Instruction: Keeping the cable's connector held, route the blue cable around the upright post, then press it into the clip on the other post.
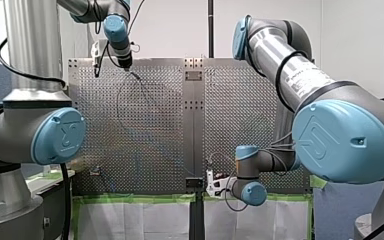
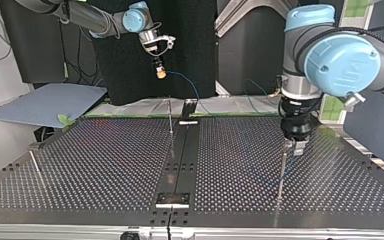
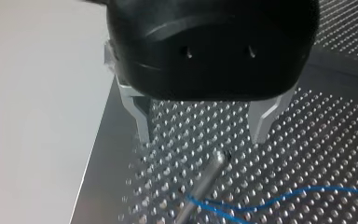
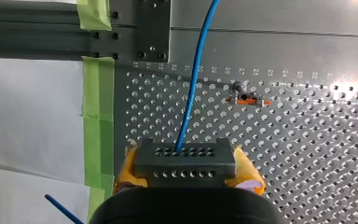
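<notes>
Two grippers: left gripper [image 3: 201, 140] above post [image 3: 205, 179], right gripper [image 4: 185, 170] raised.
Left fingers [image 3: 142, 123]: spread apart.
Right fingers [image 4: 128, 170]: pinching connector [image 4: 185, 158].
Blue cable [image 4: 193, 88]: from connector over counter [image 4: 307, 163], beside post.

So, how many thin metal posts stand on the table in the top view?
3: centre post beside the middle strip, right post below my left gripper, left post at the view's left. Others may be hidden.

The right tool [image 4: 186, 173] grips a grey connector [image 4: 185, 158] between its yellow pads [image 4: 128, 164]. From the connector the blue cable [image 4: 193, 84] runs ahead over the perforated worktop [image 4: 307, 154], passing near a small orange fitting [image 4: 248, 99]. Green tape [image 4: 98, 121] lines the worktop's edge.
</notes>
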Tool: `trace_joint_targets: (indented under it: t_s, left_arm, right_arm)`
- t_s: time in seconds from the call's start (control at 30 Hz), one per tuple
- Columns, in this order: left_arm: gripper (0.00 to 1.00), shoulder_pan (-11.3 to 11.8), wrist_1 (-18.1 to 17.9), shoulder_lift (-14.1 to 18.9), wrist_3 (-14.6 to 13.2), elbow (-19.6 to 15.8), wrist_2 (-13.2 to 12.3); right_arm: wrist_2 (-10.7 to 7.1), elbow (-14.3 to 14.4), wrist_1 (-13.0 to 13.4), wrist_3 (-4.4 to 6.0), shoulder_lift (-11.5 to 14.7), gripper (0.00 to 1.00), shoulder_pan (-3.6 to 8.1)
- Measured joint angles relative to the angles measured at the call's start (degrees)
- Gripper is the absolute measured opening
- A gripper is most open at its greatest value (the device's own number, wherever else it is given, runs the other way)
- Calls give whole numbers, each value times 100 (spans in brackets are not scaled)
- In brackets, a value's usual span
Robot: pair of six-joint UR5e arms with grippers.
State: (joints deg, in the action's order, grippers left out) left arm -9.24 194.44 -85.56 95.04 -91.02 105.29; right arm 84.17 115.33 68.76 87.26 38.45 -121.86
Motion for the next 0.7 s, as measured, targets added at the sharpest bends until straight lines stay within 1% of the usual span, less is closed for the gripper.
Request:
trace_joint_targets:
  t_s: [0.23,0.4,0.53,0.7]
  left_arm:
    - [98,-162,-282,-33,-382,2,-358]
    - [98,-354,-481,-214,-637,3,-576]
    - [98,-543,-640,-403,-831,2,-502]
    - [98,-829,-910,-689,-968,1,-242]
  right_arm:
    - [-1,-1,-10,3,-3,0,-2]
    - [-3,-1,11,1,-4,0,-12]
    - [-4,0,22,3,-6,0,-15]
    - [-4,-2,29,-2,-5,0,-17]
